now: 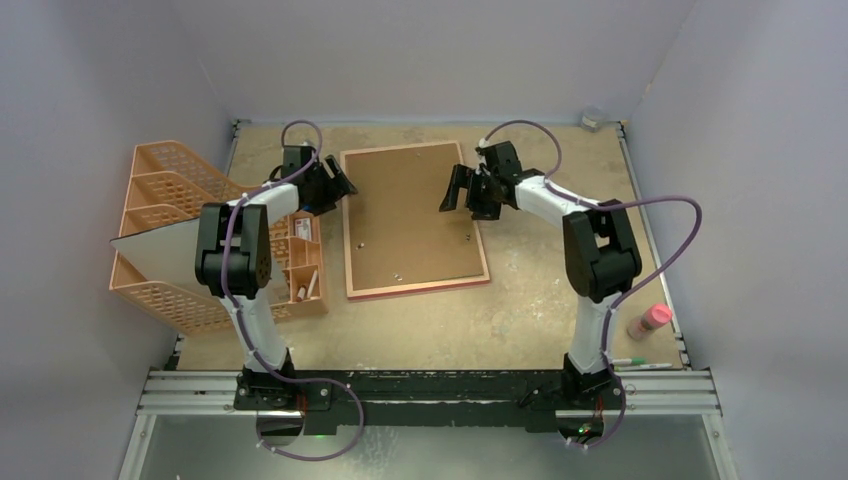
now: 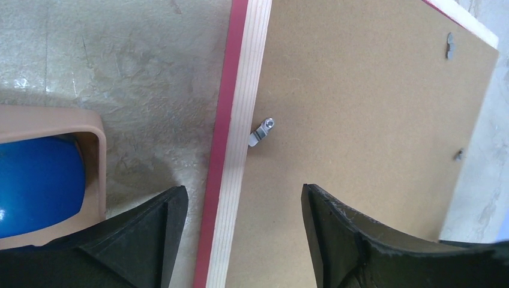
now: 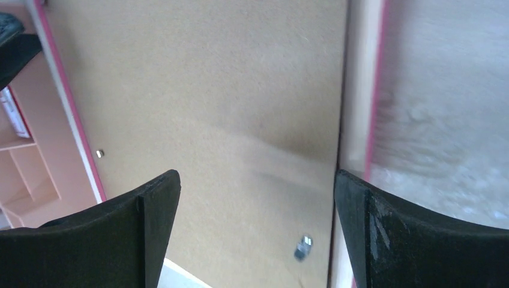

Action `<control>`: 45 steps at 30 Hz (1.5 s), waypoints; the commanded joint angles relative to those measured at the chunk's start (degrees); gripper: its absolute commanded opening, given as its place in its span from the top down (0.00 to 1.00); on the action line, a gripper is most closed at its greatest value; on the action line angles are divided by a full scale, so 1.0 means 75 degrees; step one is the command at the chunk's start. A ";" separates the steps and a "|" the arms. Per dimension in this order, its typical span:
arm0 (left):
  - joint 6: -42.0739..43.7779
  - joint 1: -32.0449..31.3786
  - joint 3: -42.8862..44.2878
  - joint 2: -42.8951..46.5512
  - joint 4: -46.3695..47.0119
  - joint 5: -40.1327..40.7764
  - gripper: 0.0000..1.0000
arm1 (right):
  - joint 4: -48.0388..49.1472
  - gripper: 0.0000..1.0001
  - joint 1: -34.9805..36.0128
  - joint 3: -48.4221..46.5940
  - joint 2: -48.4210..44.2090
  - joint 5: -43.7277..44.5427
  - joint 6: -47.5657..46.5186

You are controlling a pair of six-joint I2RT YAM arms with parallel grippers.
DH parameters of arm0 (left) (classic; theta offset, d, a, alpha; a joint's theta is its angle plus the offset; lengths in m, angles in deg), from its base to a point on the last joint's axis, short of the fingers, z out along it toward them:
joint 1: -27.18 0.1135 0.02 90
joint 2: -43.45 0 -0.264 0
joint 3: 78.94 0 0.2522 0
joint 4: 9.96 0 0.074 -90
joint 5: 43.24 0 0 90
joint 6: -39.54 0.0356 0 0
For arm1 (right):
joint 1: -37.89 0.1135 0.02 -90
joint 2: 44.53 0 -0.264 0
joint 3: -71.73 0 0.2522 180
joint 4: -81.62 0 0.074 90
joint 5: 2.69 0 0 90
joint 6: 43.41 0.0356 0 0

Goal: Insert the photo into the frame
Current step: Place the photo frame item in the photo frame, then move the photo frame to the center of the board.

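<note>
The frame (image 1: 347,235) lies face down in the middle of the table, pale wood back up with a pink-red edge. A brown backing board (image 1: 410,215) fills it. My left gripper (image 1: 343,186) is open and straddles the frame's left rail (image 2: 240,150) near a small metal clip (image 2: 262,132); its midpoint (image 2: 243,204) holds nothing. My right gripper (image 1: 458,190) hangs open over the board (image 3: 210,90) beside the right rail (image 3: 360,90), its jaws (image 3: 257,186) empty. The photo's printed side shows nowhere. A plain pale sheet (image 1: 150,248) leans in the organiser; I cannot tell whether it is the photo.
An orange mesh organiser (image 1: 170,200) stands at the left, close to the left arm, with a blue round object (image 2: 36,180) in one compartment. A pink-capped bottle (image 1: 650,321) and a pen (image 1: 640,364) lie at the right front. Walls enclose the table.
</note>
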 commanded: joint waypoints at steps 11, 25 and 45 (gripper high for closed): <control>0.0225 0.0055 -0.0096 0.0116 -0.1016 -0.0068 0.25 | -0.0410 0.01 -0.0125 0.0420 -0.0825 0.1619 0.0086; 0.0776 -0.0432 -0.0117 -0.0341 -0.1006 -0.1406 0.27 | 0.0195 0.21 -0.0125 0.0639 -0.0126 0.0636 -0.0117; -0.0197 -0.1590 -0.1219 0.0481 0.0120 -0.0303 0.29 | 0.0130 0.21 -0.1036 0.2922 -0.2895 0.2089 0.0647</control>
